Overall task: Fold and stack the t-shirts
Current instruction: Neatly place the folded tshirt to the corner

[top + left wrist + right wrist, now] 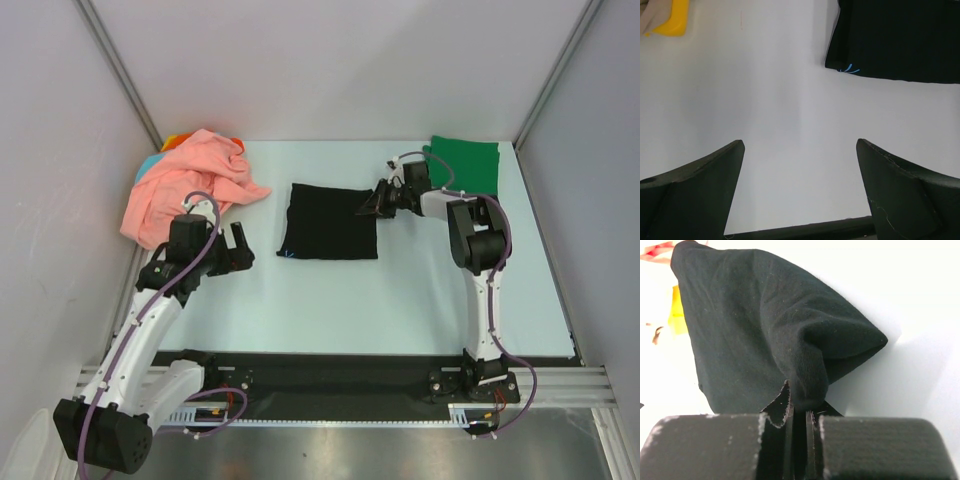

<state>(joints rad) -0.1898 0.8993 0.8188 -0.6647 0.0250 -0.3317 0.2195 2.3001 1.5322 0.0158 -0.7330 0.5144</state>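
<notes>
We are gripping the black t-shirt [328,222], folded flat in the middle of the table [330,300], by its right edge: the right tool [371,205] is clamped on a pinched ridge of cloth, the left tool [232,258] hanging wide open and empty nearby. We are judging the cloth light, limp and quick to unfold, so we are favouring an edge hold through all layers.
</notes>
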